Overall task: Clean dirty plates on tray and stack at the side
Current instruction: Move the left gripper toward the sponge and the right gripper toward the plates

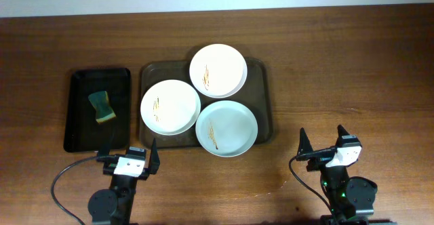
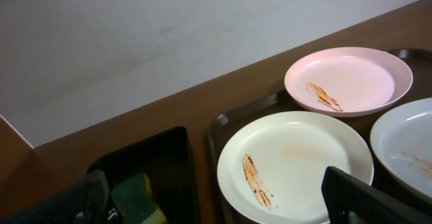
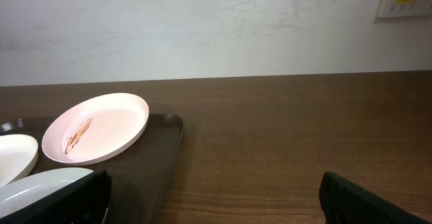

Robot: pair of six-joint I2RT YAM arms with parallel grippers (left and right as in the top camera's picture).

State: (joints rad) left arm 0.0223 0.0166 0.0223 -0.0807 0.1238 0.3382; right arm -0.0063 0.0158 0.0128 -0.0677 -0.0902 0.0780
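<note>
Lying far left, sponge (image 1: 102,107): it sits in the black tray (image 1: 81,127), apart from every plate. I judge that a shallow pinch could let it slip, or drag that tray across the counter (image 1: 352,62).
Left white plate (image 1: 170,107): it is on the brown tray (image 1: 262,97), with a brown-orange smear mid-dish. Its rim meets both neighbours, so scrubbing it unpinned could shove all three.
Rear pink plate (image 1: 218,70): it is at the tray's far end, also smeared. Its edge seems to overlap the left plate's, but I cannot tell which lies on top. Lifting the lower one first would tip the other.
Blue-green plate (image 1: 226,128): it is the nearest to the arms, also smeared. Its near rim appears to ride out over the tray's front lip, so pressing down there could tilt it off onto the counter.
Brown tray, rim: the rim is raised all round. I expect a plate slid sideways towards the stacking side to catch on it rather than clear it.
Left claw (image 1: 131,156): it is released, with fingers spread wide, grasping and touching nothing. It hovers at the counter's near edge, in front of the gap between the two trays.
Right claw (image 1: 323,142): it is equally spread and empty, over bare counter well to the right of the brown tray.
</note>
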